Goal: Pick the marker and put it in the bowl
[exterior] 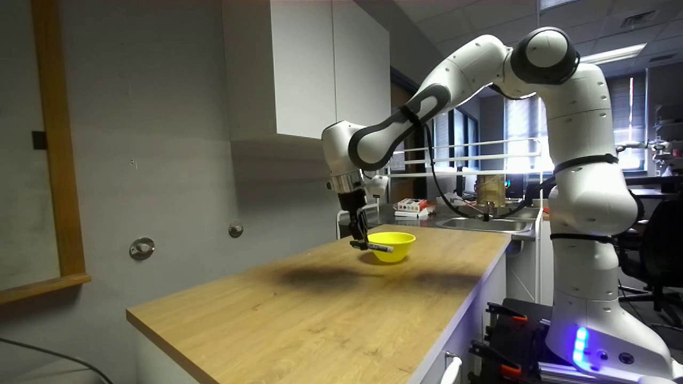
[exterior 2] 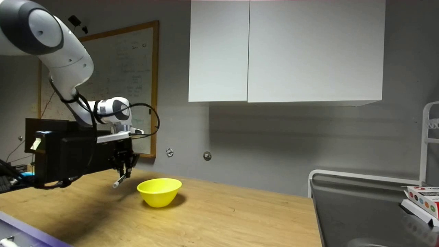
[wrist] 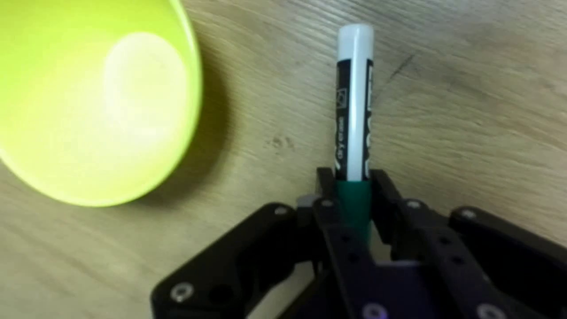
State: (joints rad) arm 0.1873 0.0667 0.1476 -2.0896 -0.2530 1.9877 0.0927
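Black two-fingered hand: gripping slim white, black and green plastic marker by green end
Marker: in air, beside round yellow plastic bowl
Marker step: likely transfer
Next bowl move: over, clear of rim, release

The arm was white, built of rounded, tube-like segments, with dark grey rings framing pale, disc-shaped caps. Black bands circled it in several places, and a black cable looped near its far end. On the white base glowed a blue light strip, with a round dark fitting near it. Past a silver collar, the gripper was black, its round-ended links fitted with pale metal screws.
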